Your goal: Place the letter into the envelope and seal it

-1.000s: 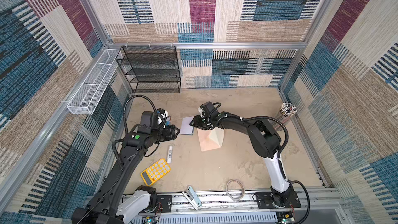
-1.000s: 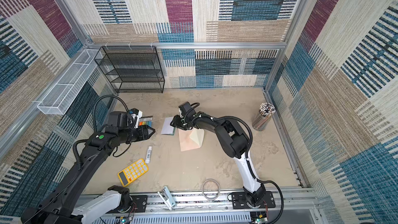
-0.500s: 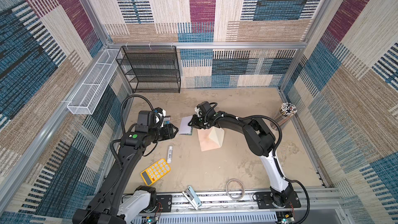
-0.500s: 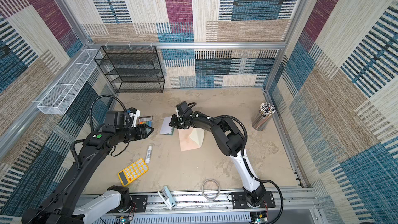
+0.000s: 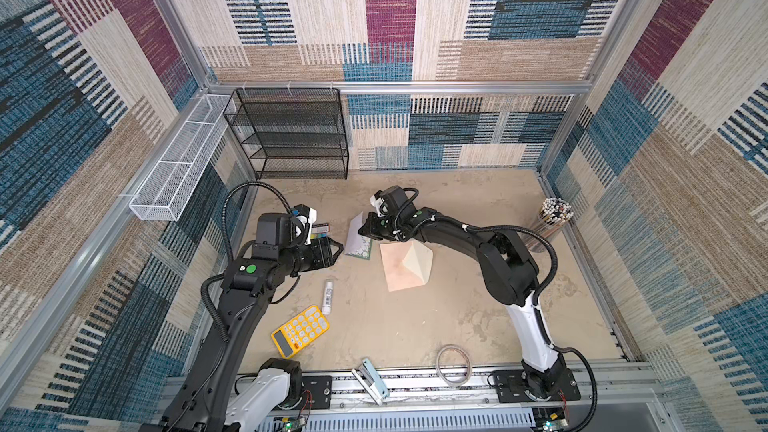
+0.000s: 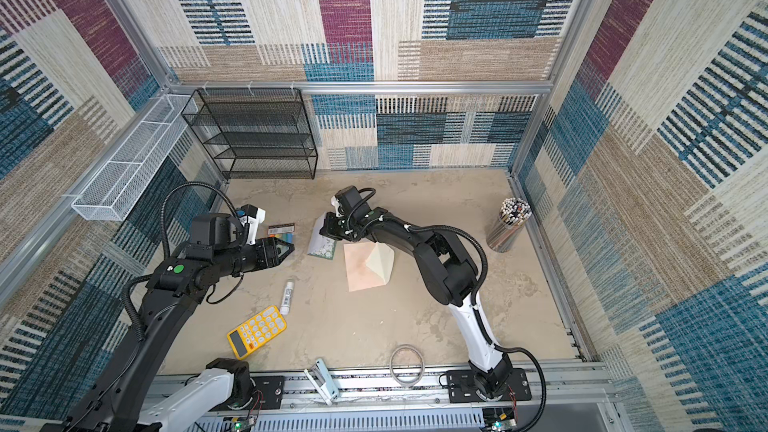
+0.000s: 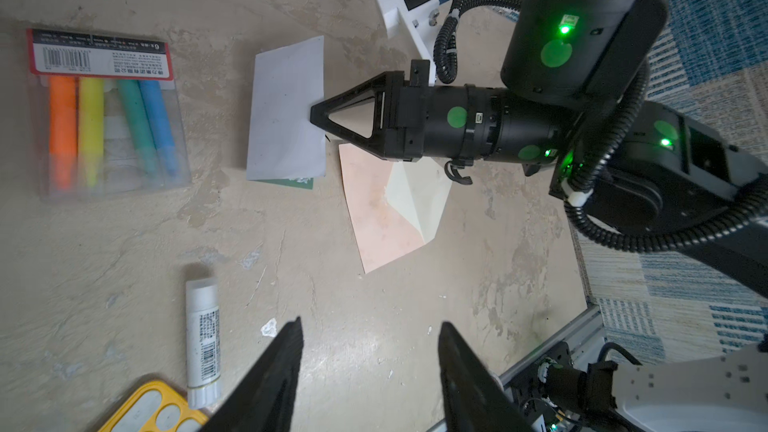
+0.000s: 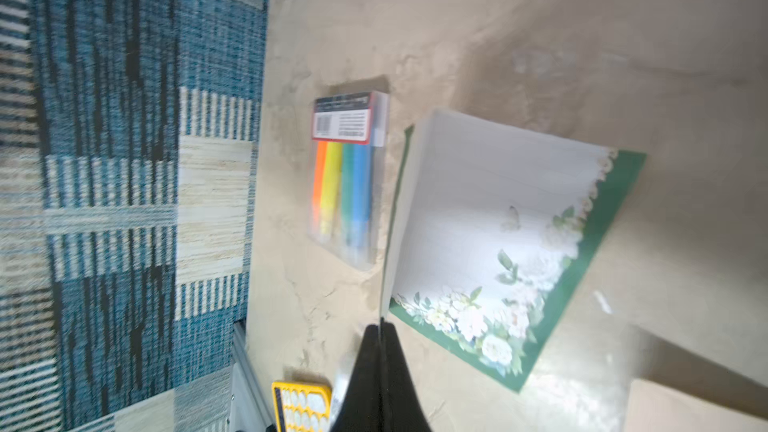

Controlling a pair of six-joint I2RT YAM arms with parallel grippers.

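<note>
R gripper (image 7: 316, 117) clamped on letter (image 7: 284, 110) edge; L gripper (image 7: 370, 322) jaws apart; envelope (image 7: 382, 218) part-hidden behind R gripper.

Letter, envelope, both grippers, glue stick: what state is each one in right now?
letter: one half folded upward, its edge pinched in the right gripper.
envelope: lying flat, flap open, letter not inside.
right gripper: shut on the letter's edge.
left gripper: open, holding nothing.
glue stick: lying on its side, cap on.
</note>
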